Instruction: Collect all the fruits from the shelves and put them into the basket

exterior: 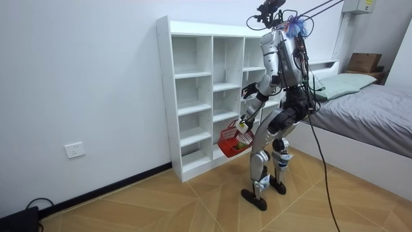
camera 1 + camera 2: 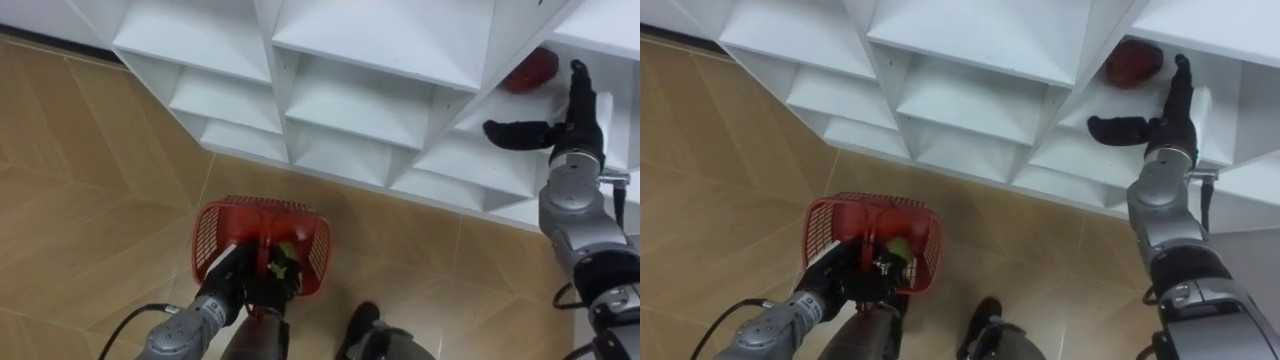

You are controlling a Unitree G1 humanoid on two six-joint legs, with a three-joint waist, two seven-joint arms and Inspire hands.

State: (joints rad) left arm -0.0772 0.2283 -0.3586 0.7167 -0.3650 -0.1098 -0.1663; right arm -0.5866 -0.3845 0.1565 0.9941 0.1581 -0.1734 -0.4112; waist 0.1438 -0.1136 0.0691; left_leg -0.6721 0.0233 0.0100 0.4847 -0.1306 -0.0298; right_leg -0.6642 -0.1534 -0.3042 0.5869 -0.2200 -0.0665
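A red fruit [image 2: 528, 69] [image 2: 1133, 62] lies on a shelf of the white closet [image 2: 360, 110] [image 1: 199, 90], in a compartment at the upper right. My right hand [image 2: 560, 125] [image 2: 1160, 122] is open just below and in front of it, fingers straight toward the shelf, thumb spread, not touching the fruit. My left hand [image 2: 245, 285] [image 2: 845, 280] is shut on the handle of a red mesh basket [image 2: 262, 240] [image 2: 872, 238] [image 1: 230, 140] held low over the floor. A green fruit [image 2: 285, 255] [image 2: 896, 248] lies inside the basket.
I stand on wooden floor [image 2: 90, 200] facing the closet, whose other compartments look bare. In the room view a bed [image 1: 367, 109] stands behind me on the view's right and a white wall [image 1: 77, 84] runs to the view's left.
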